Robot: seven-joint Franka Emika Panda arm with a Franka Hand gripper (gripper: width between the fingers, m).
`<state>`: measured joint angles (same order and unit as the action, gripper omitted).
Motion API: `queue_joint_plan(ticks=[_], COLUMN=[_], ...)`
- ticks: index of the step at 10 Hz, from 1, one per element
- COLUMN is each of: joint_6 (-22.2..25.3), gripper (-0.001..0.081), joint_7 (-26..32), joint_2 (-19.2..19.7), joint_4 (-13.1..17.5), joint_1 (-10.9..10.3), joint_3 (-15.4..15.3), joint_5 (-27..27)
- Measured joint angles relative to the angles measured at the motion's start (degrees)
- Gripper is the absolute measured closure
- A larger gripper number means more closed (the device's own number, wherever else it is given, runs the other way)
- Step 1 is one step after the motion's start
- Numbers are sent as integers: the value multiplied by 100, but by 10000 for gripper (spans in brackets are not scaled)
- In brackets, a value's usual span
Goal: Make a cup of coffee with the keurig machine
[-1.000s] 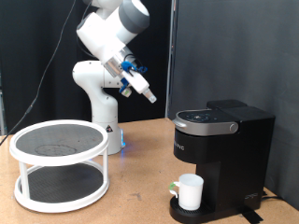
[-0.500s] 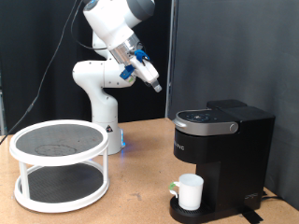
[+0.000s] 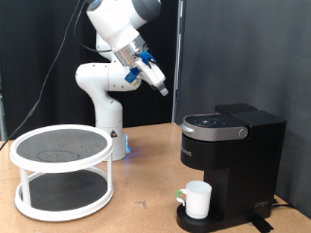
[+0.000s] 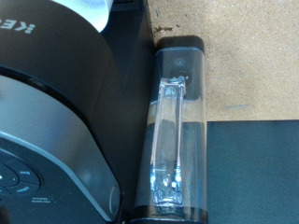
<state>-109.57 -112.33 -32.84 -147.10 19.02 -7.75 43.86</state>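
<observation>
The gripper (image 3: 158, 87) hangs high in the exterior view, at about ten o'clock from the coffee machine (image 3: 231, 165), well apart from it and with open air all around. Its fingers point down toward the exterior view's right. Nothing shows between them, but they are too small to tell whether the jaws are clenched or released. The wrist view shows no fingers.

The coffee machine stands on the wooden table (image 3: 136, 209), near the table's edge at the exterior view's right. It is a boxy matte black body with a closed domed lid, a silver rim around the top and a small white logo on the front. In the wrist view its dark lid (image 4: 47, 121) and a clear ribbed water tank (image 4: 176, 131) fill most of the picture, with bare table beside them.

The cup (image 3: 197, 199), small, plain and white, stands upright on the machine's round drip base, under the spout.

At about nine o'clock from the machine, well apart, sits a white two-tier round rack (image 3: 61, 170); a broad strip of bare table lies between them.
</observation>
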Motion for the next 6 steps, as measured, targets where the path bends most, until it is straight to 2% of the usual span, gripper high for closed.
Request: queue_joint_plan(ticks=[3, 4, 6], joint_6=[-107, -347, -552], gripper=[72, 72, 72], joint_7=[4, -24, -328], joint_2=[1, 2, 64], joint_4=[41, 111, 431], joint_1=[0, 1, 42], joint_3=[-75, -207, -629], joint_5=[-72, -285, -1276])
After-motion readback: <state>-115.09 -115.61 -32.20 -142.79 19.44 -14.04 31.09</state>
